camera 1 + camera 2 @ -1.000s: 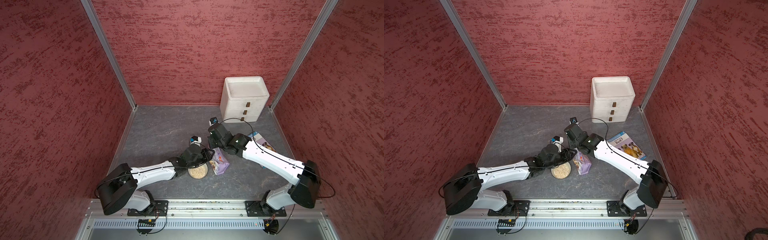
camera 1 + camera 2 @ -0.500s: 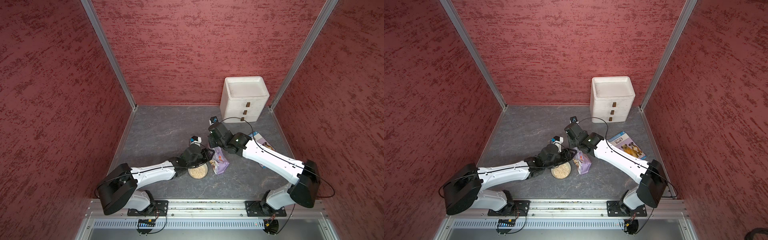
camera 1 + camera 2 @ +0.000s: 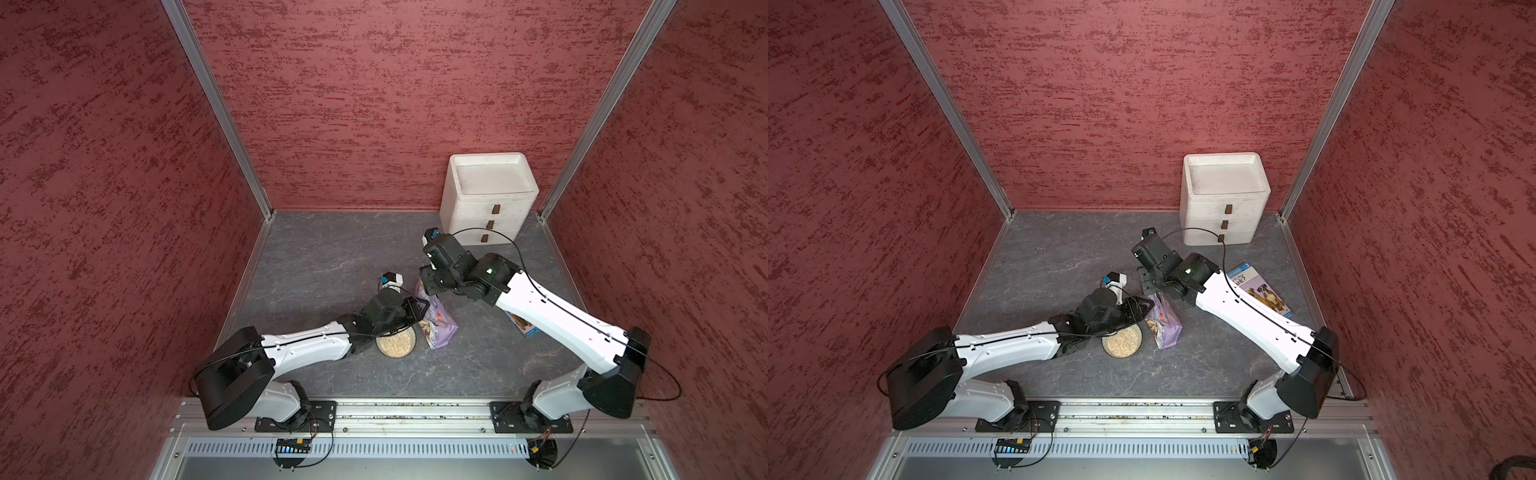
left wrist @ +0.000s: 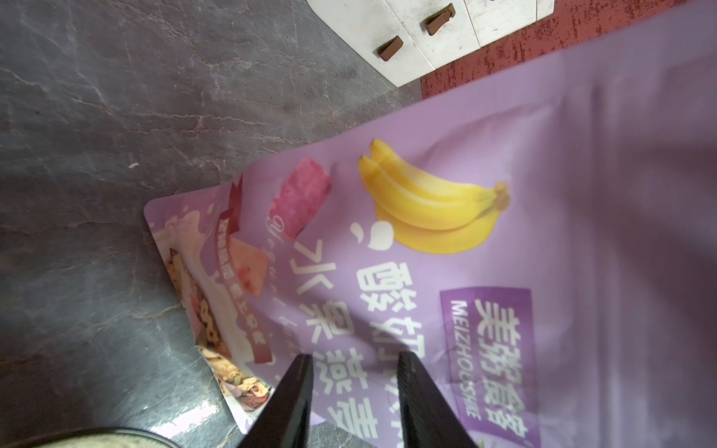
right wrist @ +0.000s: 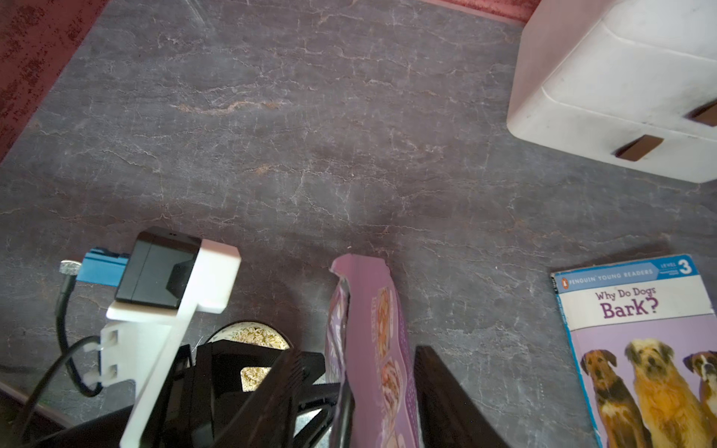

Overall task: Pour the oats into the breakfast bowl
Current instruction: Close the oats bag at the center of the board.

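Observation:
The breakfast bowl (image 3: 397, 343) (image 3: 1122, 343) sits on the grey table near the front, with pale oats (image 5: 254, 334) inside it. The lilac pouch (image 3: 438, 328) (image 3: 1167, 328) (image 5: 372, 329) stands just to its right, torn top upward. My right gripper (image 3: 429, 286) (image 5: 362, 353) is open and straddles the pouch's top, with a gap on each side. My left gripper (image 3: 420, 308) (image 4: 353, 358) reaches over the bowl toward the pouch's printed face (image 4: 465, 232). Its fingers stand apart with nothing pinched between them.
A white three-drawer box (image 3: 488, 195) (image 5: 620, 77) stands at the back right against the red wall. A blue dog book (image 3: 1260, 289) (image 5: 640, 349) lies flat to the right of the pouch, partly under my right arm. Red walls enclose three sides.
My right gripper has opened and let go of the pouch's top. The pouch stays standing beside the bowl. The left arm has not moved.

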